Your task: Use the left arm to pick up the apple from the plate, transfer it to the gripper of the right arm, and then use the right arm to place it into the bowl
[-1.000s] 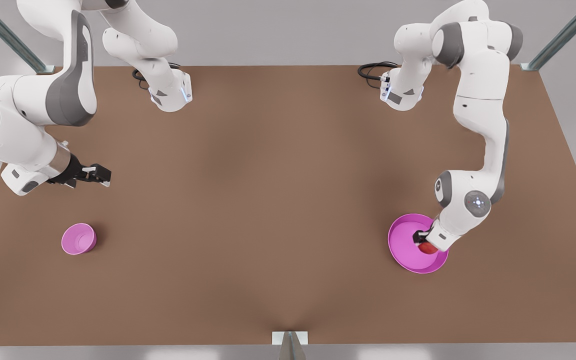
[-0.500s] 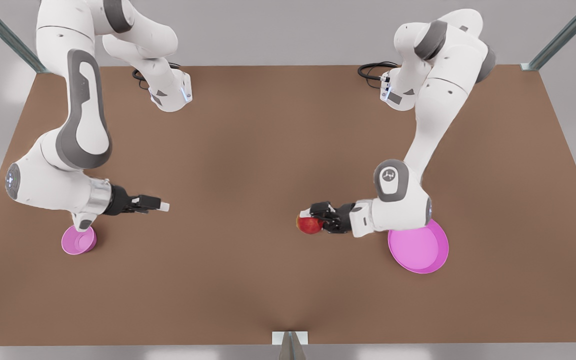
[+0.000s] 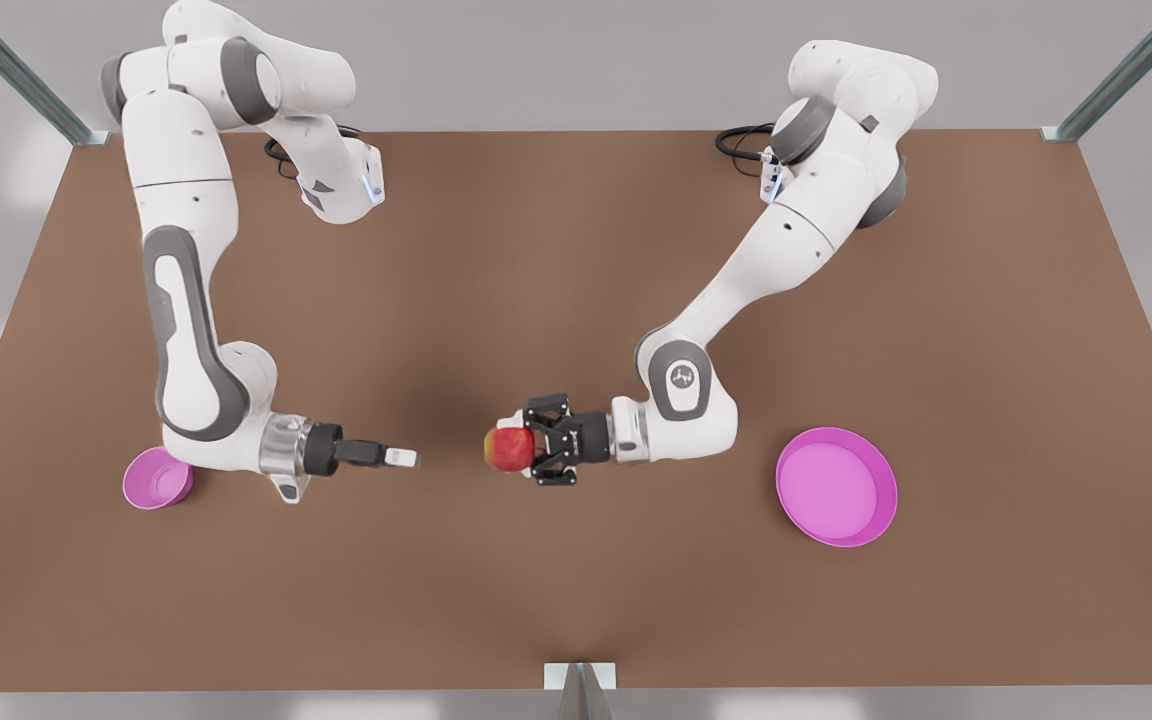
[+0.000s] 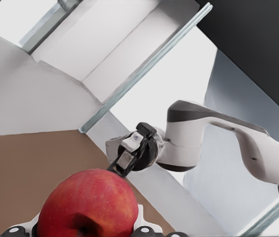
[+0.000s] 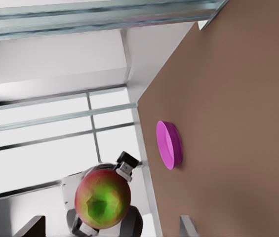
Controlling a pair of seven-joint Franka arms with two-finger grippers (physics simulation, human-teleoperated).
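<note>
The red apple (image 3: 508, 449) hangs above the middle of the table, with my left gripper (image 3: 521, 447) shut on it; this is the arm on the front view's right. The left wrist view shows the apple (image 4: 90, 202) close up. My right gripper (image 3: 401, 458) points at the apple from the front view's left, a short gap away, and is open; its fingers (image 5: 30, 226) stand wide apart, short of the apple (image 5: 102, 198). The pink plate (image 3: 836, 487) lies bare at the front view's right. The small pink bowl (image 3: 156, 478) sits beside the right arm's wrist.
The brown table (image 3: 576, 300) stretches between both arm bases. Metal frame posts (image 3: 1126, 70) stand at the back corners. The plate (image 5: 169, 144) appears edge-on behind the apple in the right wrist view.
My left gripper lifted the apple off the plate and carried it to the table's middle. My right gripper swung from above the bowl toward the middle, facing the apple.
</note>
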